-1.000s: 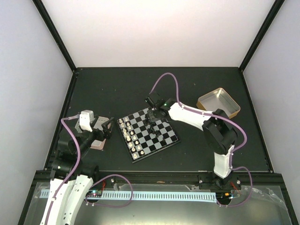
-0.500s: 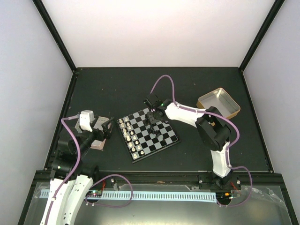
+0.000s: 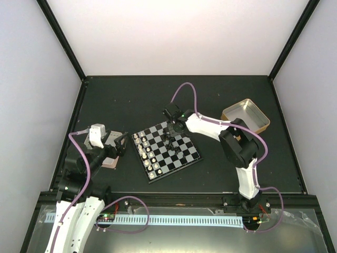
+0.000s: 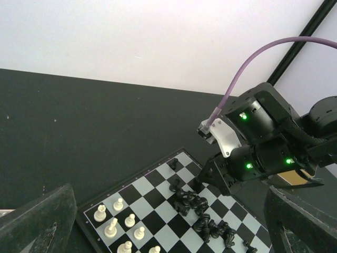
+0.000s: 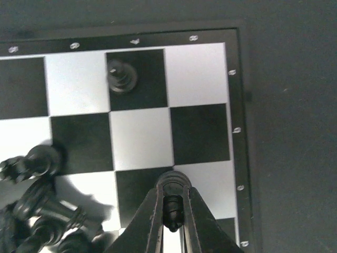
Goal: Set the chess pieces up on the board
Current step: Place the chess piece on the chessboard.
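Right gripper (image 5: 173, 199), jaws pinching tiny black chessman (image 5: 172, 182), is edging toward black-and-grey chequerboard (image 5: 139, 142) corner: placement nearing. Left gripper (image 3: 121, 143) jaws spread.

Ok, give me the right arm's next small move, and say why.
Probably lower straight down and set the held piece on the edge square beneath, then open. The right fingers are shut on it over the board; another piece already stands near the corner.

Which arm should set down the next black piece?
Right. The right gripper is shut on a black piece over a corner of the board, beside the loose black heap. The left gripper hangs open off the board, empty.
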Robot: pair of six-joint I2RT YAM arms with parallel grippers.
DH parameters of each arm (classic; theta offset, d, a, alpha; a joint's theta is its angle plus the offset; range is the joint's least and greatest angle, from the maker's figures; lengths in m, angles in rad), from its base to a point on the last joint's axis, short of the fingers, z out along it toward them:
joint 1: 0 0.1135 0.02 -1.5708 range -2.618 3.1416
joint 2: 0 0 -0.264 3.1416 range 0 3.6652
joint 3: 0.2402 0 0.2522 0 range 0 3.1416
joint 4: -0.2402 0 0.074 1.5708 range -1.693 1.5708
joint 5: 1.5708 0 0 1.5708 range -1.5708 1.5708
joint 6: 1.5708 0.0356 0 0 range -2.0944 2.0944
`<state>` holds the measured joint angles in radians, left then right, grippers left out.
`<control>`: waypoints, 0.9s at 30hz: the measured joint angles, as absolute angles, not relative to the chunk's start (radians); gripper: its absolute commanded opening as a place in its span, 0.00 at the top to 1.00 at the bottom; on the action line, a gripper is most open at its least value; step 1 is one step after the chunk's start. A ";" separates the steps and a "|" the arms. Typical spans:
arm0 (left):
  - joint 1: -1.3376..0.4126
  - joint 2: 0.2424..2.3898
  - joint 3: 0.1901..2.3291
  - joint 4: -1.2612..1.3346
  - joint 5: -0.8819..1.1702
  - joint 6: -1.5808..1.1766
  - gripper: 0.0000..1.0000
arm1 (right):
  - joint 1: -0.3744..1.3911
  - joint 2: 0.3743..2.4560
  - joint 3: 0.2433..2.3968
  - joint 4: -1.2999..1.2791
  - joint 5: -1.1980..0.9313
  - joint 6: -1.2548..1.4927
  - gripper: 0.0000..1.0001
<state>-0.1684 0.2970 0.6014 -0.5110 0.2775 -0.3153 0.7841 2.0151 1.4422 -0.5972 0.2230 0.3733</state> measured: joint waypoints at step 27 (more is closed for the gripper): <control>-0.168 0.310 0.601 -0.514 0.278 -0.315 0.01 | 0.727 2.009 1.429 -0.586 0.197 0.376 0.91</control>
